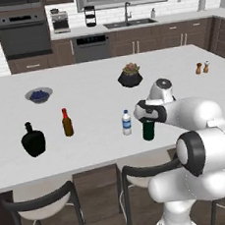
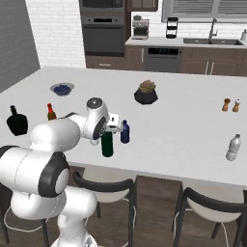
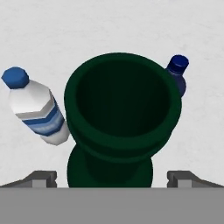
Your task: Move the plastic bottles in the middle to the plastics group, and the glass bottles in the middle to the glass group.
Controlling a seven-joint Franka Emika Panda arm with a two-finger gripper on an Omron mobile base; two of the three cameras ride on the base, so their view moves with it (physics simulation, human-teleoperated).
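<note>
Standing on the white surface (image 1: 97, 136), largest first: the green bottle (image 1: 148, 129), sitting in the middle near the front edge with its top hidden behind the arm in both base views and its open mouth looming right under the camera in the hand view. Already down at that bottle, the tool (image 3: 112, 177), with both fingertips spread wide, one on either side of the neck, touching nothing and gripping nothing. Judging from this, only lining up for the very first pick; nothing sorted yet. Waiting well off to the left, the glass group: the squat black flask (image 1: 33, 140) and, just beside it, the slim amber bottle (image 1: 67, 123) with the red cap, both upright and well apart from the middle cluster. Staying in the middle, just beside the green one, the clear bottle (image 1: 127, 122) with the blue label, upright on the left side in the left base view. Sitting on the other side, the small dark blue bottle (image 2: 125, 132), close against the green one in the right base view, also upright. Resting far off at the right end, another clear bottle (image 2: 233, 147), probably marking the plastics group. Remaining, by this reading: closing on the green neck, carrying it over to the flask and amber bottle, then taking the two small ones to the right end. Needing care with the grasp, given the small bottles crowding both sides.
</note>
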